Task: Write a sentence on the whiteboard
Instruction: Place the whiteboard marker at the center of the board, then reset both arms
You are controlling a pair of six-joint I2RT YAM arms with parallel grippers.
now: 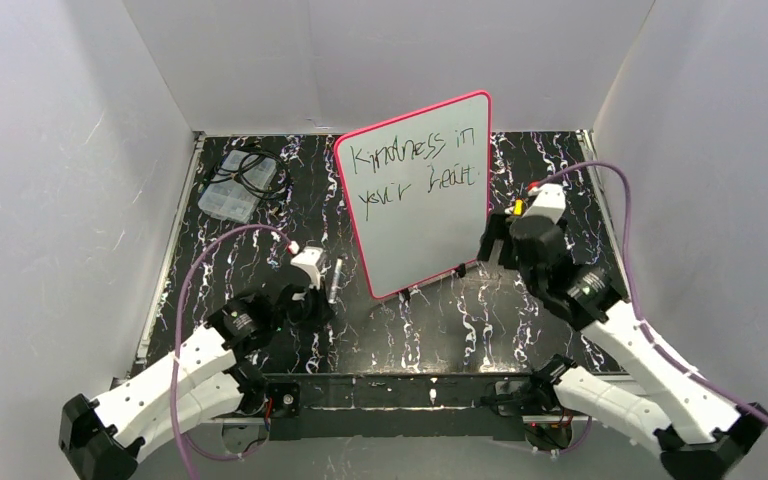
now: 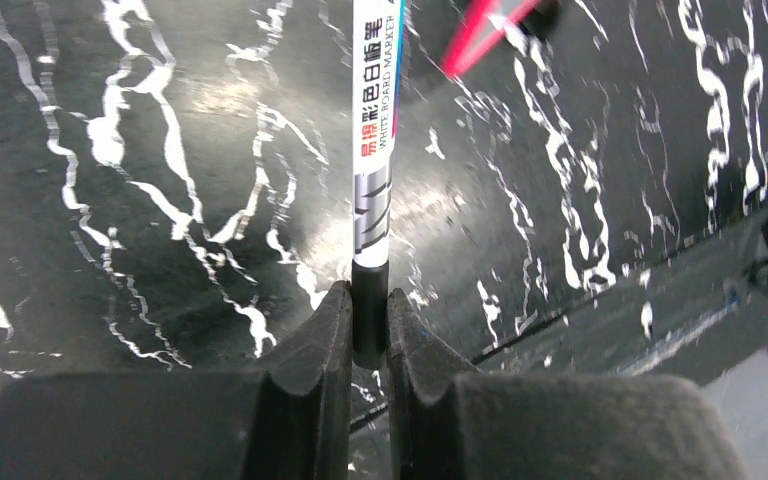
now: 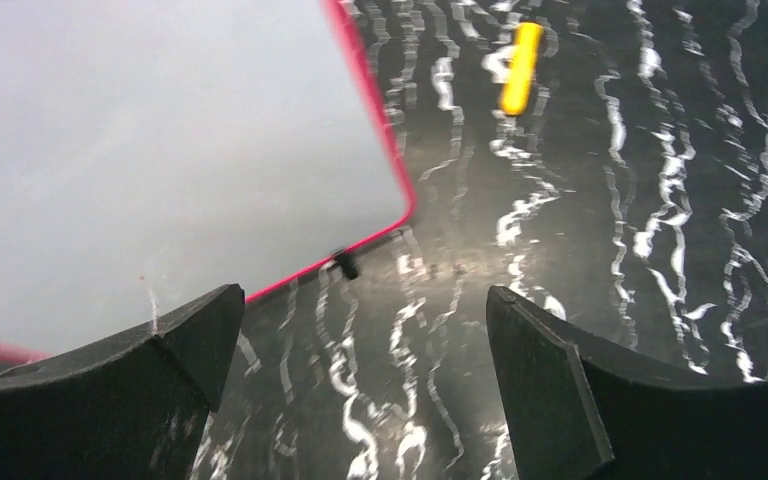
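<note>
The whiteboard stands upright in the middle of the tabletop, toward the far side. Its face is turned a little to the near right and its small black feet rest on the dark marbled surface. The sentence fills its upper half in two lines, "Kindness in" over "your heart". The writing looks complete, so I judge the task to be at or near its end.

The left end effector is clamped on the dark tail of a marker, low over the tabletop and to the near left of the board. The marker's long axis runs straight away from the fingers toward the far side. In the left wrist view its far end points just left of the board's pink lower corner. The writing face therefore lies to the far right of this arm, which is the only one holding a pen. Any further stroke would mean lifting the marker and swinging it rightward. Whether the marker touches the tabletop I cannot tell.

The right end effector is spread wide and holds nothing. It sits just beside the board's right edge. That framed edge and one foot lie to its left in the right wrist view, not between the fingers. A small yellow piece lies farther off on the tabletop.
</note>
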